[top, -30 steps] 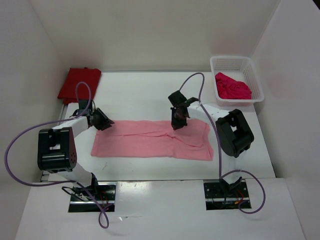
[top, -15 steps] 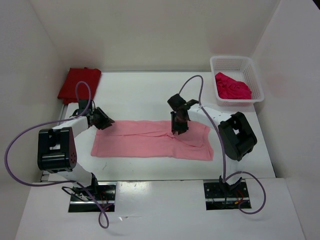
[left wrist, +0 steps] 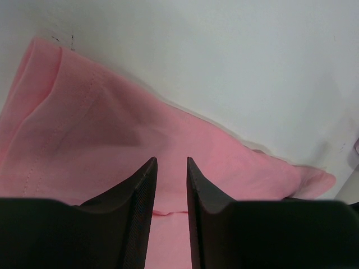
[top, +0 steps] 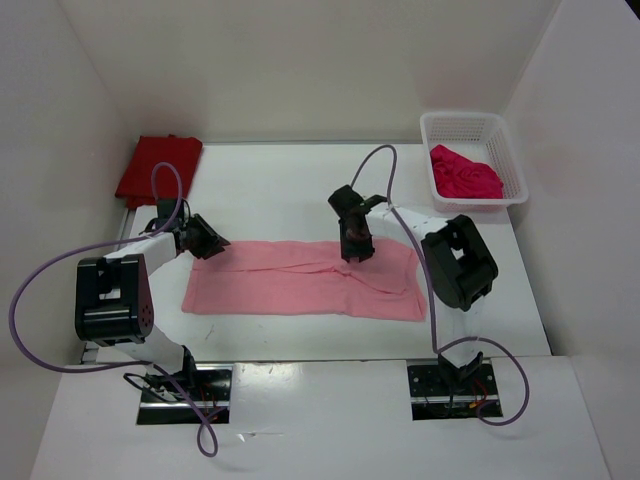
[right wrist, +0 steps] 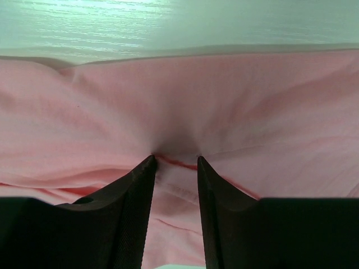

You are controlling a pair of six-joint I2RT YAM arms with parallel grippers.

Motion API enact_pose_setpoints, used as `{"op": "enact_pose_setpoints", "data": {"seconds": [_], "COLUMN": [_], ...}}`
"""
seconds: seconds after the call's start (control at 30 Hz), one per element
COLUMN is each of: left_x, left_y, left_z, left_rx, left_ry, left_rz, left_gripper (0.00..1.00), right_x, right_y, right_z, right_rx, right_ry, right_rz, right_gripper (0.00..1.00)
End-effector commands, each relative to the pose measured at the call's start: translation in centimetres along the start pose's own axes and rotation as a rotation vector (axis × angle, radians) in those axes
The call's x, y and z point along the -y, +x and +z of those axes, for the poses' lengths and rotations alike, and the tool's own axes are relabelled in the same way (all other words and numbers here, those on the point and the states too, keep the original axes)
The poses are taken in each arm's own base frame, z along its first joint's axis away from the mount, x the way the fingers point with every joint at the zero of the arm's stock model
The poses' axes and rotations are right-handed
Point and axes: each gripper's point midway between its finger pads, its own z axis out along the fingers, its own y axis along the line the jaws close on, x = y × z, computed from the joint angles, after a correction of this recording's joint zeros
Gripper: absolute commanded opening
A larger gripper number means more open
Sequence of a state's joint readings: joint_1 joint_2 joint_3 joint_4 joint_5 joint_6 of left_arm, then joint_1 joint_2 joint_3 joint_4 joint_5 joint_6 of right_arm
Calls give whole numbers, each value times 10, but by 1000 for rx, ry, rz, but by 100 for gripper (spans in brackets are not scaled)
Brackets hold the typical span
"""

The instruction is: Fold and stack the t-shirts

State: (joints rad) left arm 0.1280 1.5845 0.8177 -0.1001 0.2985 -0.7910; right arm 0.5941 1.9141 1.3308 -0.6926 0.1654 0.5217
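The light pink t-shirt (top: 300,285) lies folded into a long flat strip across the table's middle. My left gripper (top: 208,242) hovers at the strip's far left corner. Its jaws stand a narrow gap apart over the pink cloth (left wrist: 101,129), open (left wrist: 171,159). My right gripper (top: 355,243) is at the strip's far edge, right of centre. Its tips rest on the cloth (right wrist: 252,112), open (right wrist: 175,158), with a fold line between them. The dark red t-shirt (top: 158,168) lies folded at the back left. The crimson-pink t-shirt (top: 465,175) sits crumpled in the basket.
A white mesh basket (top: 470,118) stands at the back right corner. White walls close in the table on the left, back and right. Purple cables loop above both arms.
My right gripper's jaws have spread apart on the pink shirt, and the right arm has shifted slightly left. The left arm and the shirts have not moved.
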Motion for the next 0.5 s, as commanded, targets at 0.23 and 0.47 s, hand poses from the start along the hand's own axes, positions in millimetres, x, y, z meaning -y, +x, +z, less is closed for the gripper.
{"op": "enact_pose_setpoints", "data": {"seconds": [0.23,0.47], "left_x": [7,8], "left_y": [-3,-4], "left_z": [-2,-2], "left_rx": [7,13], "left_ry": [33,39], "left_rz": [7,10], "left_gripper": [35,35], "right_x": [-8,0], "right_y": [-2,25], "right_z": [-13,-32], "right_rx": [17,-55], "right_ry": [-44,-68], "right_rz": [-16,-33], "right_gripper": [12,6]}}
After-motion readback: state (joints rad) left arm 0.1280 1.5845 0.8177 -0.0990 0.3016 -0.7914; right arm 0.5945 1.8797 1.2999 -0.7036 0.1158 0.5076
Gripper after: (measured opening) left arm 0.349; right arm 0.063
